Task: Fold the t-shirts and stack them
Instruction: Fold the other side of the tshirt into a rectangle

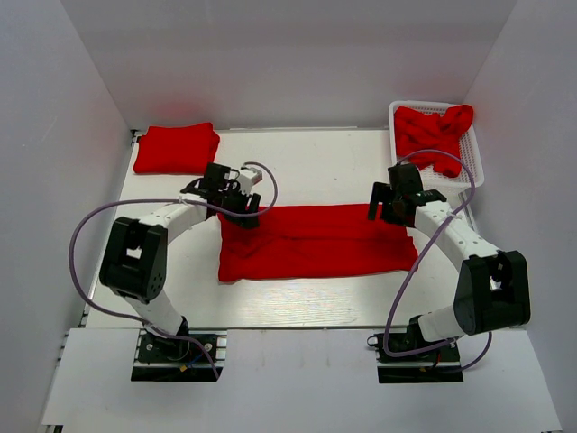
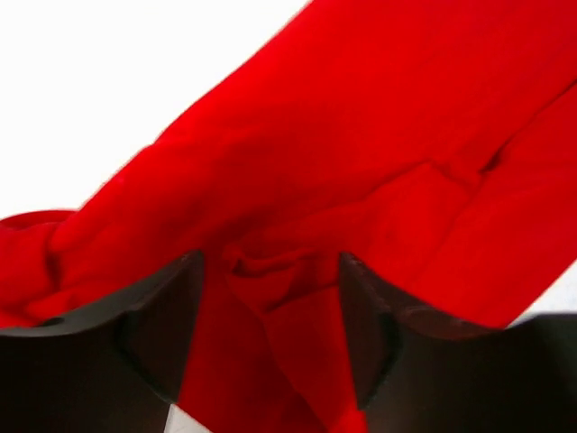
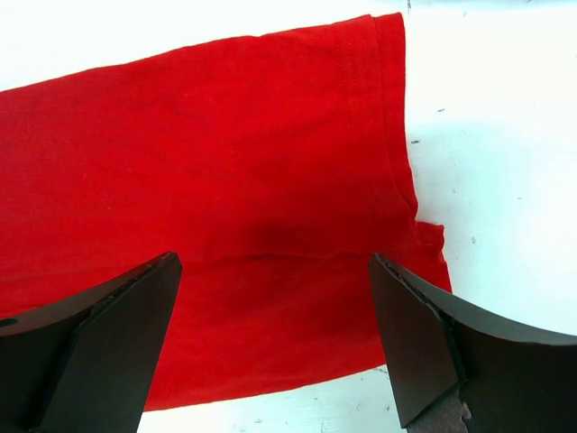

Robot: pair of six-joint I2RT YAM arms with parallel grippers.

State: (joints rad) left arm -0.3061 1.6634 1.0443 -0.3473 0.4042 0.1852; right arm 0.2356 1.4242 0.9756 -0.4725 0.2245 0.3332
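A red t-shirt lies folded into a long flat band across the middle of the white table. My left gripper is at the band's far left corner. In the left wrist view its jaws stand apart with bunched red fabric between them. My right gripper hovers over the band's far right end. In the right wrist view it is open and empty above the flat shirt. A folded red t-shirt lies at the back left.
A white mesh basket at the back right holds crumpled red t-shirts. White walls close in the table on the left, back and right. Purple cables loop beside both arms.
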